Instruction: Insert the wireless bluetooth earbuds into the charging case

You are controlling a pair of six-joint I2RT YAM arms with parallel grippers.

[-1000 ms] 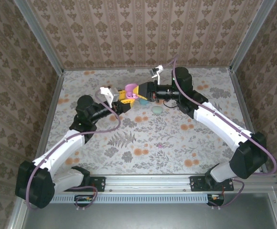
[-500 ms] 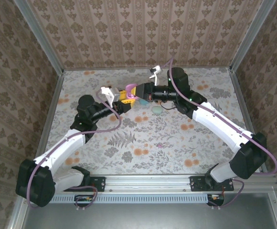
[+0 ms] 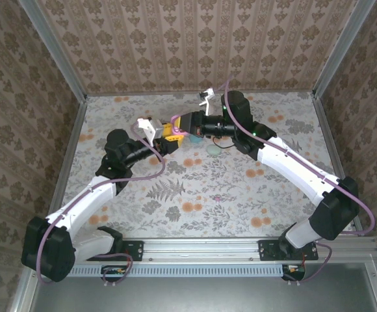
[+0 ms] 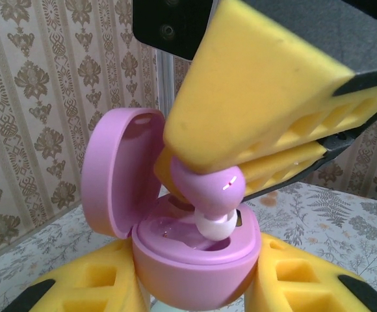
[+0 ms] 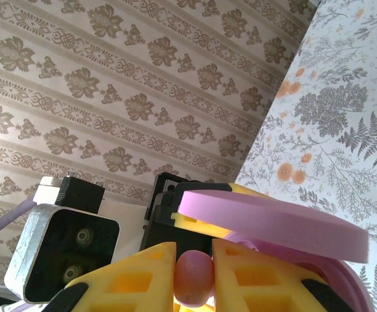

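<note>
My left gripper (image 3: 168, 134) is shut on a pink egg-shaped charging case (image 4: 195, 263), held upright above the table with its lid (image 4: 114, 169) swung open to the left. My right gripper (image 3: 190, 123) comes in from the right, shut on a pink earbud (image 4: 208, 185). The earbud's white tip dips into the case's right-hand well. In the right wrist view the earbud (image 5: 194, 276) sits pinched between the yellow fingers (image 5: 136, 279), with the lid (image 5: 273, 221) edge-on just beyond. Another tiny pink earbud (image 3: 219, 197) lies on the table in front.
A teal egg-shaped case (image 3: 213, 151) lies on the floral table (image 3: 195, 182) just below the right gripper. Patterned walls close off the back and both sides. The two arms meet at the back centre.
My right gripper has moved left and brought the earbud over the open case, its tip now in the well. The left gripper has held the case nearly still.
</note>
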